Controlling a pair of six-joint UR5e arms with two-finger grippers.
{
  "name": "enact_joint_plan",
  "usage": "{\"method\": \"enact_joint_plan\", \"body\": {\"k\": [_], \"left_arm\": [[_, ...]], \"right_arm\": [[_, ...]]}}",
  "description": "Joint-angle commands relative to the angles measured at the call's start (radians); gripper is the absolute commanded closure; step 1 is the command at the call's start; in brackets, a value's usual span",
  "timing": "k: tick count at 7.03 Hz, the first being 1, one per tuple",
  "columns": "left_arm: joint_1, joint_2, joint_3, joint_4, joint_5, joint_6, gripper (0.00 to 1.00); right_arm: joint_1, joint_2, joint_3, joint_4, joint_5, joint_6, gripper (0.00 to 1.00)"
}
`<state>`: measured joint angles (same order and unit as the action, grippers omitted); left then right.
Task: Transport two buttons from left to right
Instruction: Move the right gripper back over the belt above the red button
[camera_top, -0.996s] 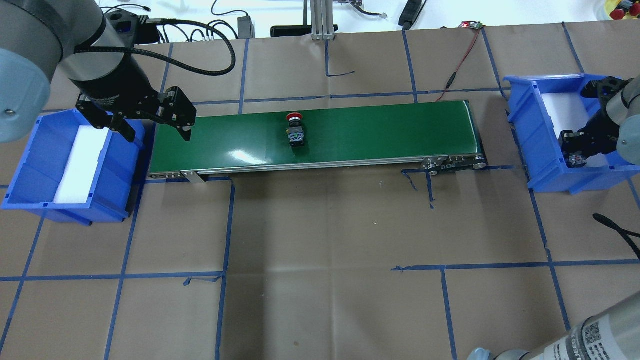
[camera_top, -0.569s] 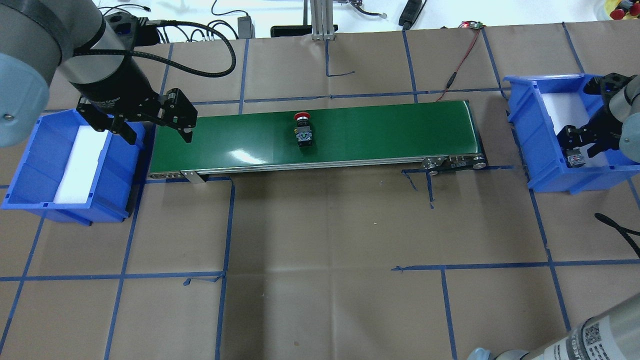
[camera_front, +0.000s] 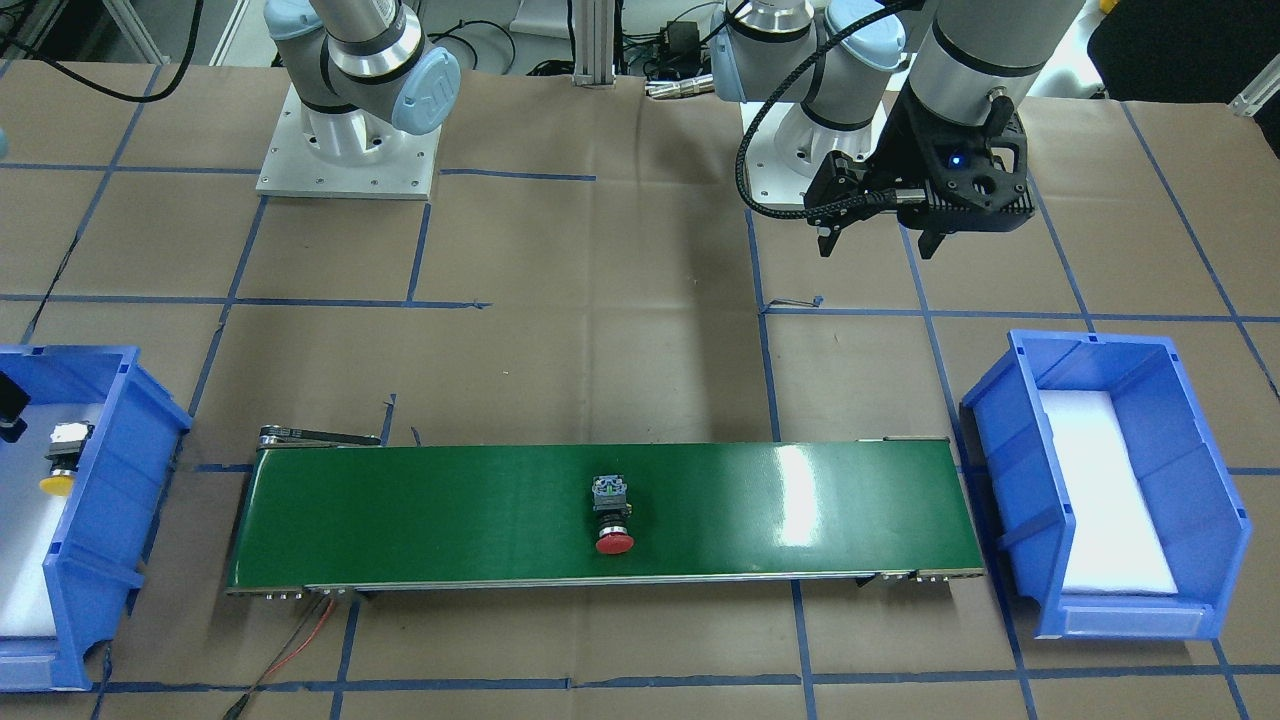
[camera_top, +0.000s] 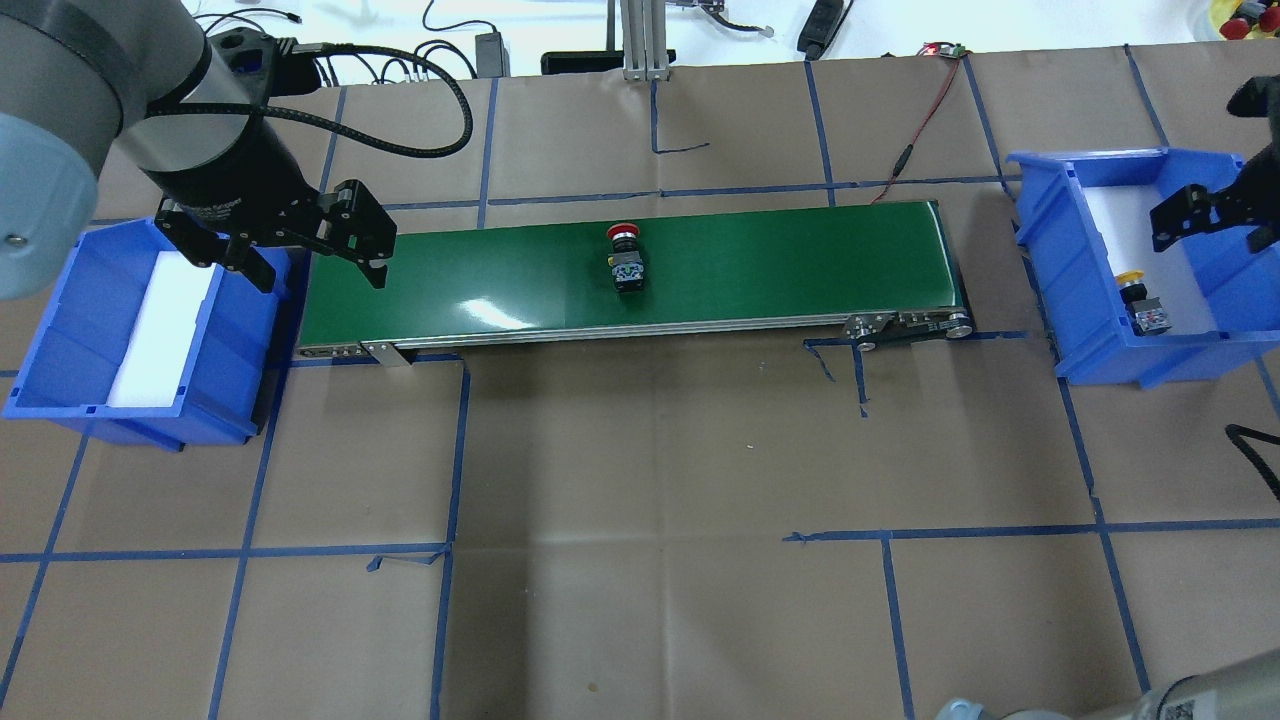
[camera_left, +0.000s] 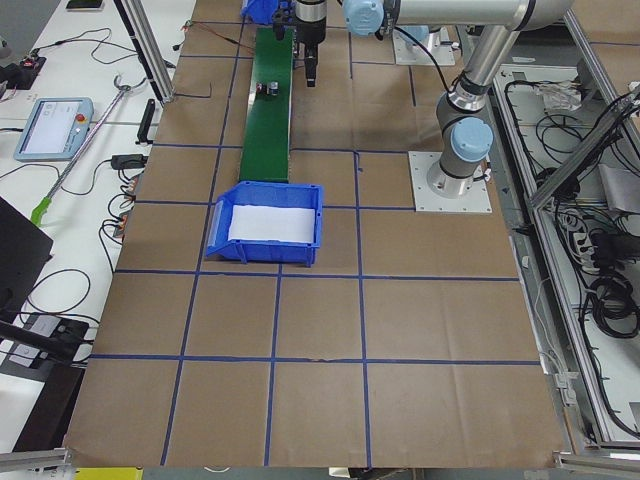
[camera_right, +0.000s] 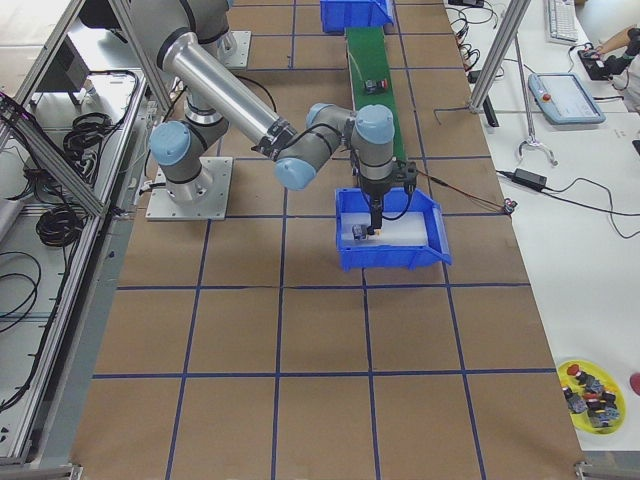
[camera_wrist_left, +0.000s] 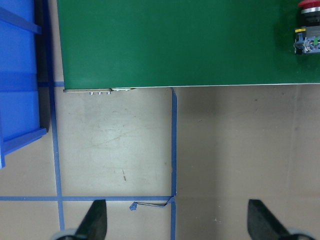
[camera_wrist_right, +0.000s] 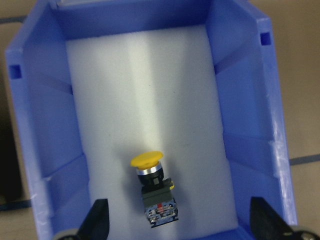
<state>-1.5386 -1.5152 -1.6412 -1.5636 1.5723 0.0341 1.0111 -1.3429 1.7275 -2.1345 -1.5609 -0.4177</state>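
The red button (camera_top: 625, 257) lies on its side near the middle of the green conveyor belt (camera_top: 780, 260); it also shows in the front view (camera_front: 612, 515) and at the top right of the left wrist view (camera_wrist_left: 307, 34). The yellow button (camera_top: 1143, 303) lies on the white foam in the right blue bin (camera_top: 1058, 250), seen below my right gripper in its wrist view (camera_wrist_right: 152, 192). My right gripper (camera_top: 1208, 235) hangs open and empty above that bin. My left gripper (camera_top: 320, 275) is open and empty over the table by the belt's left end, beside the left blue bin (camera_top: 60, 330).
The left bin holds only white foam. A red wire (camera_top: 920, 120) runs from the belt's far right corner to the table's back edge. A black cable (camera_top: 1250, 450) lies at the right edge. Blue tape lines cross the brown table cover.
The red button has ridden the belt to the right. My right gripper has let go of the yellow button in the right bin and risen away. My left gripper has barely moved.
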Motion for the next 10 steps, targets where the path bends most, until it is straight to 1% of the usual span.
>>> {"method": "enact_joint_plan", "body": {"k": [1, 2, 4, 5, 7, 8, 9, 10], "left_arm": [[0.000, 0.001, 0.000, 0.000, 0.000, 0.001, 0.00], [0.000, -0.002, 0.001, 0.000, 0.002, 0.000, 0.00], [0.000, -0.002, 0.000, 0.000, 0.000, 0.001, 0.00], [0.000, -0.002, -0.002, 0.000, 0.002, 0.001, 0.00], [0.000, -0.002, 0.000, -0.001, 0.000, 0.000, 0.00], [0.000, 0.000, -0.002, -0.001, 0.000, 0.000, 0.00], [0.000, 0.000, 0.000, 0.000, 0.000, 0.000, 0.00], [0.000, -0.002, 0.001, 0.000, 0.000, 0.001, 0.00]], "right_arm": [[0.097, -0.032, -0.217, 0.361, 0.009, 0.149, 0.00], [0.166, -0.022, -0.273, 0.428, 0.007, 0.202, 0.00], [0.359, -0.021, -0.275, 0.403, -0.010, 0.224, 0.00], [0.418, -0.019, -0.270, 0.403, -0.008, 0.230, 0.00], [0.481, -0.010, -0.270, 0.401, -0.013, 0.330, 0.00], [0.519, -0.003, -0.267, 0.371, -0.010, 0.379, 0.00], [0.553, 0.022, -0.267, 0.326, -0.013, 0.381, 0.00], [0.561, 0.039, -0.267, 0.321, -0.011, 0.395, 0.00]]}}
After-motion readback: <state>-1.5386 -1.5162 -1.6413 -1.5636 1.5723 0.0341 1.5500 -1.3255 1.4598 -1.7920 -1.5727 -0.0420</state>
